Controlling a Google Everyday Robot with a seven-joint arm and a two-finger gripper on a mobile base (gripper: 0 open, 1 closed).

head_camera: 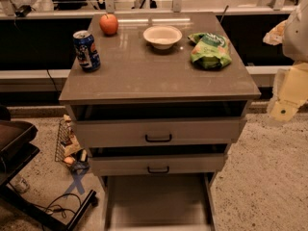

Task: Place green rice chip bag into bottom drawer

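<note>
The green rice chip bag (210, 50) lies crinkled on the right rear part of the cabinet top (144, 81), to the right of the white bowl. The bottom drawer (156, 198) is pulled out at the foot of the cabinet, and its flat grey-beige floor shows nothing in it. My gripper (284, 110) hangs at the right edge of the view, beside the cabinet's right front corner, below and to the right of the bag and apart from it. It holds nothing that I can see.
A white bowl (162, 35), a red apple (109, 24) and a blue soda can (87, 50) stand on the cabinet top. Two upper drawers with black handles (158, 138) are slightly open. A wire basket (67, 146) and a dark cart (19, 153) stand at the left.
</note>
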